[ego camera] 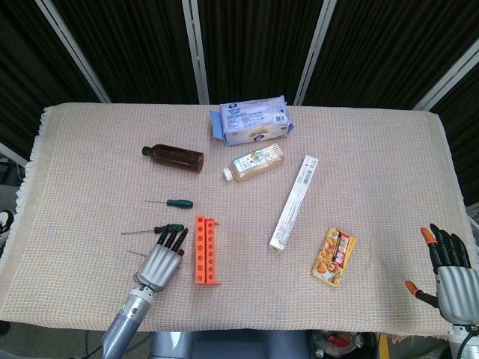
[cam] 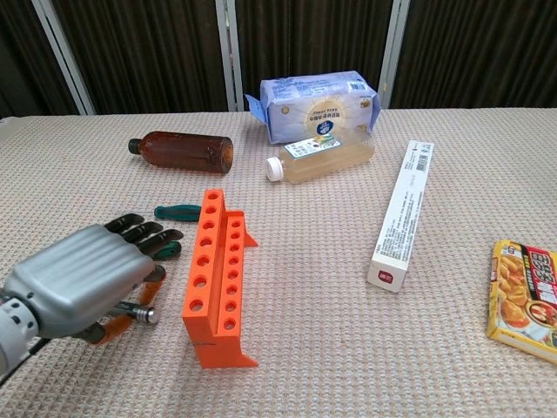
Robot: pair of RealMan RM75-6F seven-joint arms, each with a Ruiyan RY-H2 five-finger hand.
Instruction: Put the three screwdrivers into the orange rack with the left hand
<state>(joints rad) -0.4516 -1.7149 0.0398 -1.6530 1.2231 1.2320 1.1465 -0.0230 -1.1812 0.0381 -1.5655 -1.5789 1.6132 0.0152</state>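
Observation:
The orange rack (ego camera: 205,249) (cam: 214,279) lies on the cloth near the front edge. My left hand (ego camera: 163,258) (cam: 77,284) hovers low just left of it, palm down. It pinches the third screwdriver (cam: 142,313) between thumb and a finger; only the tool's metal end and thin shaft (ego camera: 135,254) show. A small green-handled screwdriver (ego camera: 174,203) (cam: 177,212) lies further back. Another green-handled screwdriver (ego camera: 160,229) (cam: 165,250) lies right at my left fingertips. My right hand (ego camera: 449,273) hangs open above the table's front right corner.
A brown bottle (ego camera: 175,158), a pale bottle (ego camera: 254,164) and a blue pack (ego camera: 251,120) lie at the back middle. A long white box (ego camera: 294,202) and a yellow packet (ego camera: 334,256) lie right of the rack.

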